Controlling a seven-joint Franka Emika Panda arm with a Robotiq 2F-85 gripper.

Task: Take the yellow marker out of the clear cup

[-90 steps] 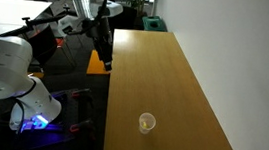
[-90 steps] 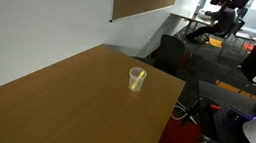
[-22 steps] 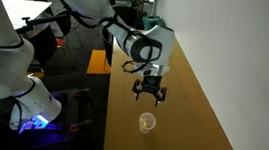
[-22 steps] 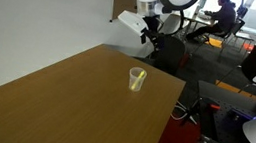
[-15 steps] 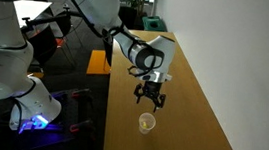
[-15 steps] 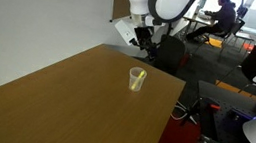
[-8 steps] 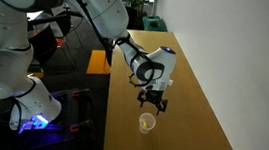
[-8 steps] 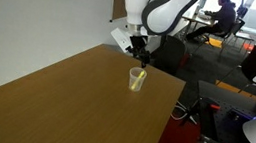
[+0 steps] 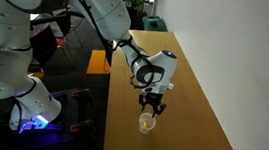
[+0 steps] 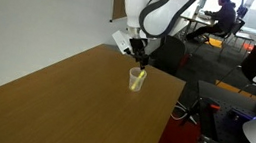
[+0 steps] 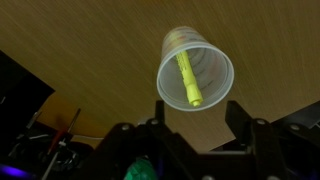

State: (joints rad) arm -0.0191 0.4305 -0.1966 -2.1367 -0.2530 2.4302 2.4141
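Two fingers of the gripper (image 11: pixel 198 108) are spread partway, holding nothing, over the cup (image 11: pixel 195 68) with the marker (image 11: pixel 189 80) leaning inside, close to a tabletop (image 10: pixel 53 101) corner, open wood stretching away beyond.

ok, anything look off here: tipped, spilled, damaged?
Nothing stands out. The clear cup stands upright on the table, with no spill or visible damage. The yellow marker leans inside it. The gripper hangs open above the rim.
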